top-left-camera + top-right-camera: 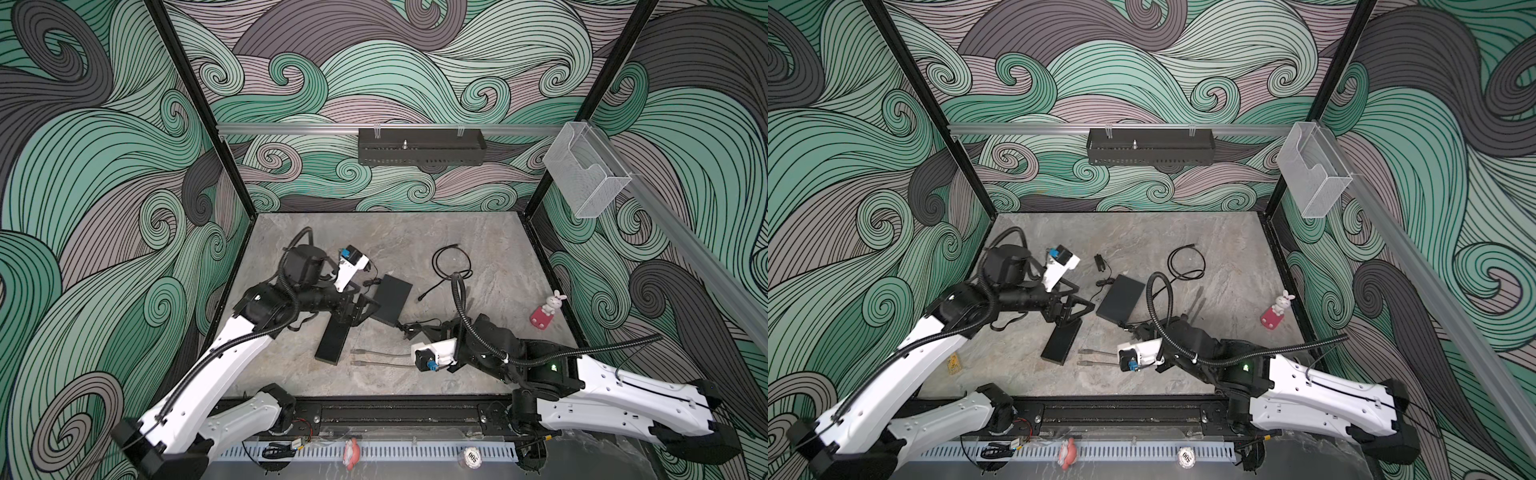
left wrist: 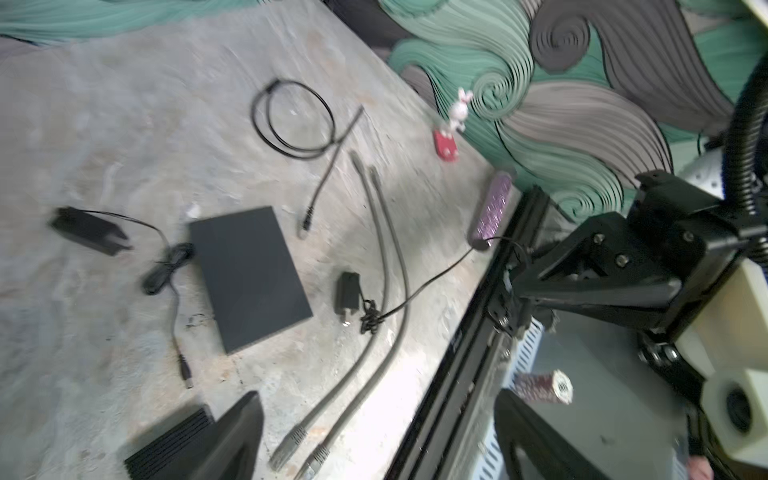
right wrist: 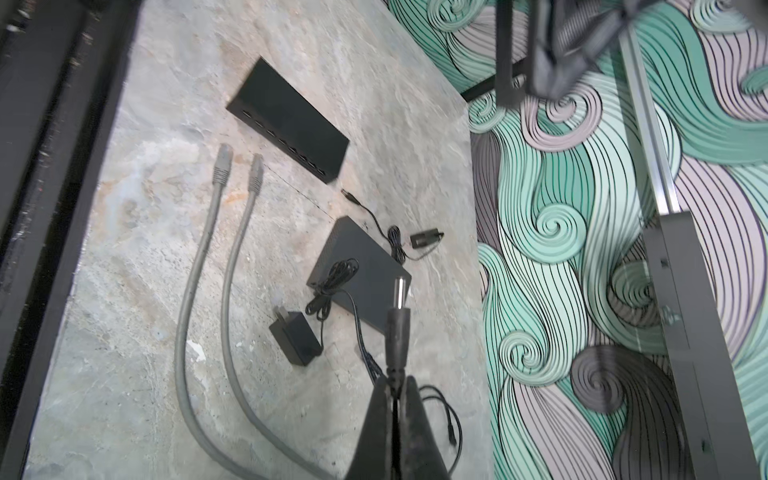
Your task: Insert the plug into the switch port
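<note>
Toward the bench's front edge: right gripper (image 3: 395, 380) clamped on the black rubbery barrel plug (image 3: 397, 328), its metal tip aimed at the flat matte-black switch (image 3: 361, 282) near bench centre. Left gripper (image 1: 1077, 300) spread wide and empty, above the long ribbed black box (image 1: 1061, 343).

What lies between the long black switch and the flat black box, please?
A loose barrel plug on its thin cable lies between the long switch and flat box; the right wrist view shows it.
</note>
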Controlling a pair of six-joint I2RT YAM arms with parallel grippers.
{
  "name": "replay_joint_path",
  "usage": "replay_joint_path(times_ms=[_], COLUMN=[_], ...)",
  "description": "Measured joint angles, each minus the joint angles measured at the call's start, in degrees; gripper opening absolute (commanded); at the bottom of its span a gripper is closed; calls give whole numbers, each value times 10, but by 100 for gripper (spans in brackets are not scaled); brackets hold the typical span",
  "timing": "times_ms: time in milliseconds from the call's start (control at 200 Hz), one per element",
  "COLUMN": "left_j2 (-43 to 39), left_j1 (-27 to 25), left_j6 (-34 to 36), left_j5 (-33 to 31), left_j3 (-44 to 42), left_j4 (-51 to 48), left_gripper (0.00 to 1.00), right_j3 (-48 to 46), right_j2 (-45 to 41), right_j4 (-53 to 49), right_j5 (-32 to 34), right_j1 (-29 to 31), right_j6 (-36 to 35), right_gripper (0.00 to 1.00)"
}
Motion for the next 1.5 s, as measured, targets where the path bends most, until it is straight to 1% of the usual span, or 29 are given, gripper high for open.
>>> replay_joint_path(times_ms=[90, 225, 365, 625, 751, 771, 816, 841, 946, 1086, 1261, 1406, 1501], left_j2=[-34, -23, 1, -10, -10, -10, -10, -11, -19, -33, -43, -39, -28], left_j1=[22, 43, 53, 53, 53, 53, 54, 54, 54, 54, 56, 56, 57], left_j6=[-42, -92, -124, -145, -151, -152, -154, -156, -164, -173, -174, -172, -172], left_j5=[-5, -7, 3, 8, -2, -5, -12, -15, -36, -59, -72, -73, -71], left_j3=[-28, -42, -49, -51, -51, -51, -51, -52, -65, -94, -99, -99, -99], left_j4=[24, 47, 56, 61, 58, 57, 54, 52, 44, 28, 13, 10, 11], left_gripper=[86, 81, 80, 80, 83, 86, 97, 99, 99, 99, 94, 93, 93], right_j3=[34, 100, 143, 241, 272, 273, 273, 271, 250, 180, 106, 101, 139], right_j2=[-13, -30, -30, 72, 95, 96, 96, 96, 94, 93, 92, 88, 100], right_j4=[-38, -69, -84, -103, -108, -108, -111, -113, -113, -105, -100, -99, -115], right_j5=[37, 50, 17, -47, -66, -67, -71, -74, -91, -123, -152, -148, -154], right_j1=[-24, -87, -129, -173, -198, -200, -204, -206, -208, -208, -208, -213, -231], right_j6=[34, 76, 103, 113, 120, 120, 123, 126, 141, 173, 209, 224, 223], right_gripper=[0, 0, 0, 0, 0, 0, 0, 0, 0, 0, 0, 0, 0])
